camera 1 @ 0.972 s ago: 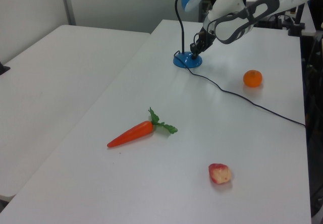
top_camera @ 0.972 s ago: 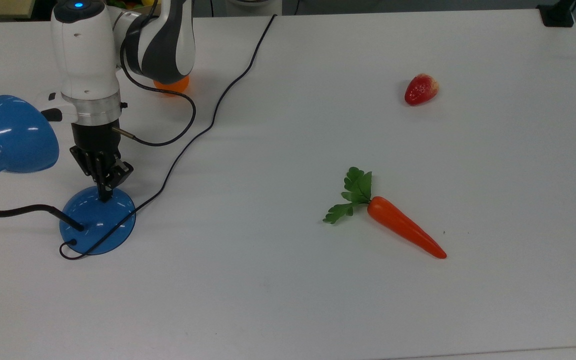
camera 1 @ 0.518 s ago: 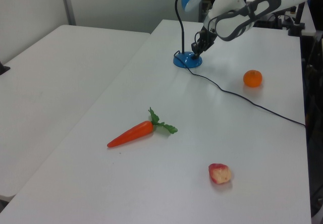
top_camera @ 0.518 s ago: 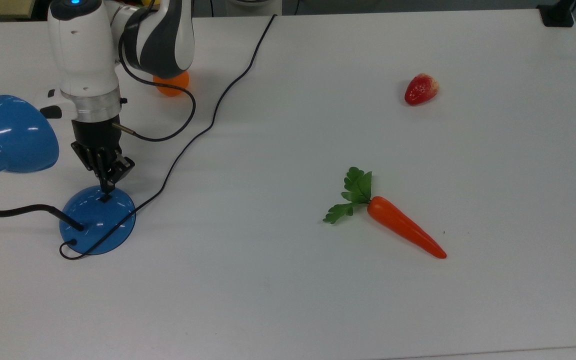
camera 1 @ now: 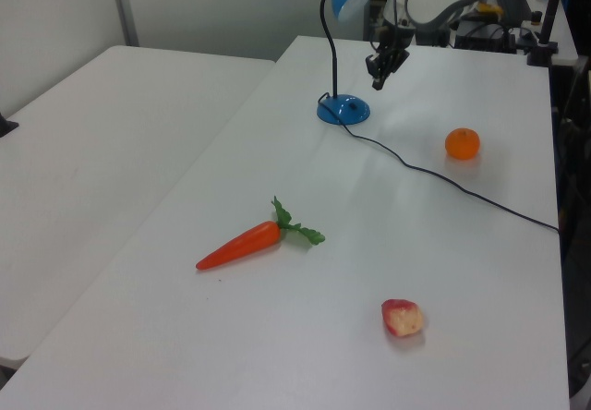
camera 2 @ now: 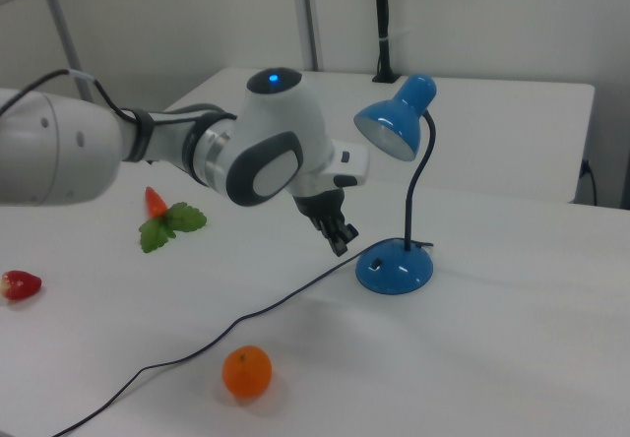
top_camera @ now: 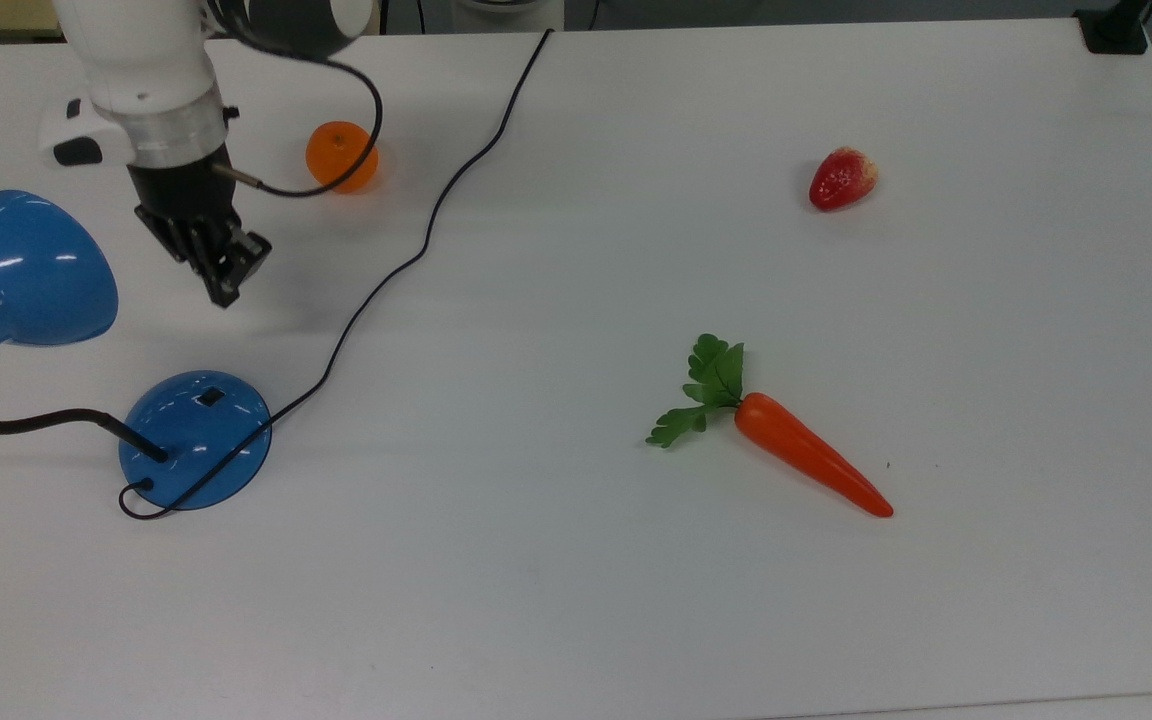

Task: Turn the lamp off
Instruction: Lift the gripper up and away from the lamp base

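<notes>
Hand [top_camera: 224, 290] was raised off the white surface [top_camera: 636, 600], hanging in the air above and apart from the lamp's base; fingers looked pressed together with nothing between them. In the left view the hand [camera 1: 378, 78] sat above and to the left view's right of the base, near the shade. In the right view the hand [camera 2: 340, 243] pointed down toward the base, just to the right view's left of it, not touching.

Lamp [top_camera: 194, 440] stood at the top view's left edge: round blue base on the surface with small black switch [top_camera: 209, 397] on top, black neck curving up to the blue shade. In the right view the lamp [camera 2: 394, 268] was upright, shade tilted toward the arm; bulb did not look lit. Black cord [top_camera: 416, 250] ran from the base across the surface to the far edge.

Orange [top_camera: 341, 156] lay near the arm, well apart from the lamp. Carrot [top_camera: 806, 462] with green leaves lay mid-surface; strawberry [top_camera: 842, 178] was farther back on the top view's right. All three well apart from each other.
</notes>
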